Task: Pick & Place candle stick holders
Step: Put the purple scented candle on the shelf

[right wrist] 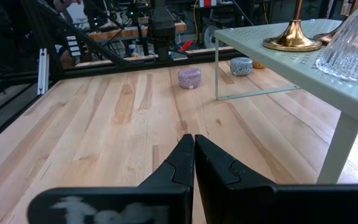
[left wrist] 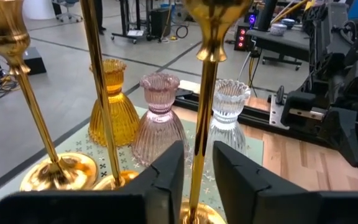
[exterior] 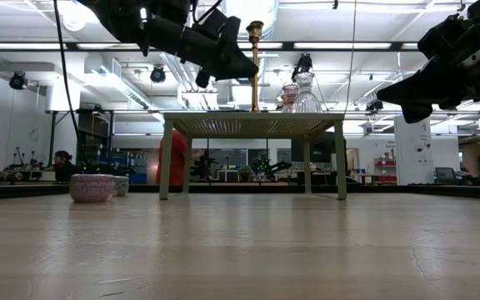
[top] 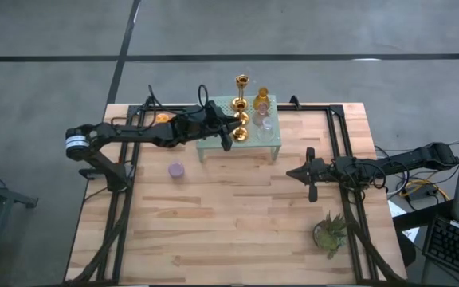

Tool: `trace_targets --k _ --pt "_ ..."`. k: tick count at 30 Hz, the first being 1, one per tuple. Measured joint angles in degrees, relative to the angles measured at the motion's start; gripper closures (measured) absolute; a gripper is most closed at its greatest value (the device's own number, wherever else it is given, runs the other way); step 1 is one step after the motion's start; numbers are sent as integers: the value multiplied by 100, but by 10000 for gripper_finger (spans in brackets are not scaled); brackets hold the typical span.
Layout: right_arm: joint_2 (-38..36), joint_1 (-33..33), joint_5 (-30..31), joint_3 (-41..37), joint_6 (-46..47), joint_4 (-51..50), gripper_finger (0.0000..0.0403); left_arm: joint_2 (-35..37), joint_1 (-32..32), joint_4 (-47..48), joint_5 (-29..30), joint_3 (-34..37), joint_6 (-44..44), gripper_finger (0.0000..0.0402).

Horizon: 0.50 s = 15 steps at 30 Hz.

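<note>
Left wrist view: ribbed glass holders (left wrist: 160,118) behind slender gold stems (left wrist: 205,112).

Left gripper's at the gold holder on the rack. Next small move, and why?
Probably open a little wider and back straight off. The left gripper straddles the stem of a gold candle holder that seems to stand on the green rack, fingers slightly apart. Other holders crowd close, so sideways motion risks tipping them.
</note>
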<state>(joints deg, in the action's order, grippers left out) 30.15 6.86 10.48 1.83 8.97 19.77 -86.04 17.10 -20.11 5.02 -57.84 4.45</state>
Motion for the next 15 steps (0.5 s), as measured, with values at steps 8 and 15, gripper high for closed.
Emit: trace_targets --k 8,15 --pt "0 0 1 0 0 1 394 146 0 720 -4 0 7 256" --pt "0 1 0 0 0 2 394 759 -105 2147 -4 0 -265 241"
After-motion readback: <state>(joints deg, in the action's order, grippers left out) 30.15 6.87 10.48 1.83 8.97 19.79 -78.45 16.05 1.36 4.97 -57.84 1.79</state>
